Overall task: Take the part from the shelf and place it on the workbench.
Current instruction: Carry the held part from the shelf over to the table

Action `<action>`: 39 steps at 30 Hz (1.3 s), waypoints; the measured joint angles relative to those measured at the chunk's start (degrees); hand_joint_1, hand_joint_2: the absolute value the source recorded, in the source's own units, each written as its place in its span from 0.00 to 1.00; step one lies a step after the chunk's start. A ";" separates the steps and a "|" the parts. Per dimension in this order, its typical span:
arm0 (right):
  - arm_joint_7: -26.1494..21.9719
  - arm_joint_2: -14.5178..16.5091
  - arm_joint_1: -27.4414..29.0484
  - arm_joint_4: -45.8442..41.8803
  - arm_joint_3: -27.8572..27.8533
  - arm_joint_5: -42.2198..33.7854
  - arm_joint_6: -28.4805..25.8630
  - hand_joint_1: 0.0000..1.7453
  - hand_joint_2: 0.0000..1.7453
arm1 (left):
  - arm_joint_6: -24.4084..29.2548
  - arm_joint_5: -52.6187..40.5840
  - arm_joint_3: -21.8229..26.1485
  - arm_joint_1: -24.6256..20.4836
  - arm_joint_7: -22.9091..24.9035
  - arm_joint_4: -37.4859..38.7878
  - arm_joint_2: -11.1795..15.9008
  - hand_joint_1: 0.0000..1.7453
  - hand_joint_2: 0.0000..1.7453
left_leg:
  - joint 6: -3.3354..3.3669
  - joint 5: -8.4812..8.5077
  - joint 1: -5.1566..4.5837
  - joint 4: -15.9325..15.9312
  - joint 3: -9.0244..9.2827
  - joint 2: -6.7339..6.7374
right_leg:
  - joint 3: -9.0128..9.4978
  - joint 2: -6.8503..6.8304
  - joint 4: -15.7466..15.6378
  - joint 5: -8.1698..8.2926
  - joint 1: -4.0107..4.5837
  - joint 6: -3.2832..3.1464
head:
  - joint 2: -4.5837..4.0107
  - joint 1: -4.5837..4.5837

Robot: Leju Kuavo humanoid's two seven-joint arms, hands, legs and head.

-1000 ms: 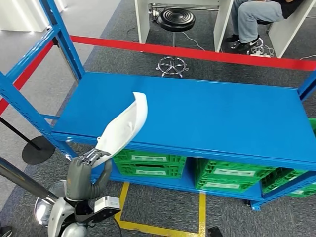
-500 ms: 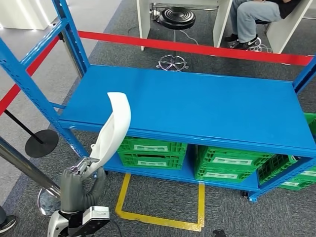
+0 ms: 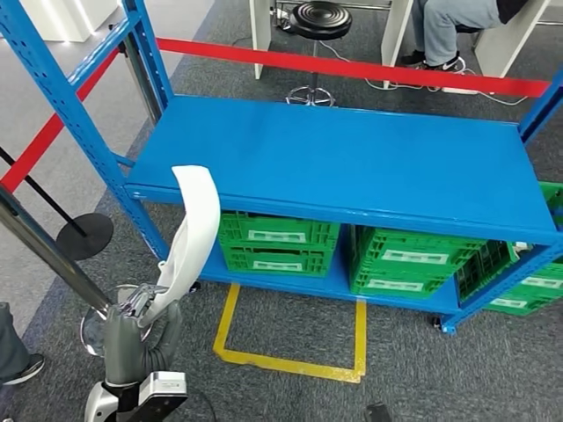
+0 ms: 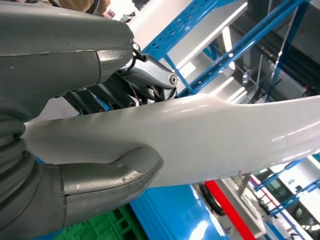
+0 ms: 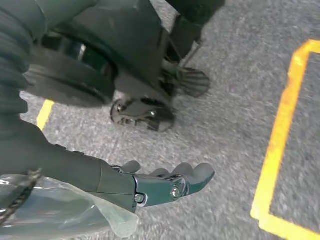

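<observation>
A long curved white part [image 3: 193, 229] rises from my left hand [image 3: 136, 334], which grips its lower end at the lower left of the head view. The part stands in front of the blue shelf [image 3: 345, 163], off its surface. In the left wrist view the white part [image 4: 211, 140] runs across the picture, with the thumb [image 4: 113, 175] and fingers [image 4: 147, 75] of my left hand [image 4: 75, 125] wrapped around it. My right hand [image 5: 151, 185] hangs over the grey carpet with its fingers stretched out, holding nothing.
Green crates [image 3: 279, 242] sit on the lower shelf level. A yellow floor marking [image 3: 292, 360] lies before the shelf. A red barrier tape [image 3: 345, 70], a black stool [image 3: 318, 18] and a seated person [image 3: 451, 26] are behind. A stanchion base [image 3: 83, 236] stands at left.
The camera has backed away and the whole scene has shifted. My left hand has tilted the white part slightly more upright.
</observation>
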 joint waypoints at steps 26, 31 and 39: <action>-0.48 1.09 2.23 -3.04 -3.51 -0.34 -0.09 0.00 1.00 | -1.44 1.62 0.03 -0.13 0.16 0.04 0.26 1.00 1.00 | 0.87 -2.33 0.22 -0.15 1.01 -0.35 | -8.29 0.04 13.27 1.02 0.27 0.13 | 0.01 0.43; -0.63 1.64 2.55 -4.89 -4.54 -0.16 0.24 0.00 1.00 | -1.92 1.88 0.43 -0.66 -0.40 0.19 0.06 1.00 1.00 | 0.30 0.21 -0.20 0.10 -0.46 -0.24 | 1.27 0.20 -1.01 -0.98 1.39 -1.25 | 0.01 0.45; -0.43 1.89 2.99 -5.60 -4.94 0.04 0.49 0.00 1.00 | -2.06 1.97 0.53 -0.75 -0.57 0.24 0.04 1.00 1.00 | -0.18 -0.57 -0.06 0.56 -0.81 -0.28 | 0.72 0.01 -1.04 -0.30 1.35 -1.69 | 0.00 0.46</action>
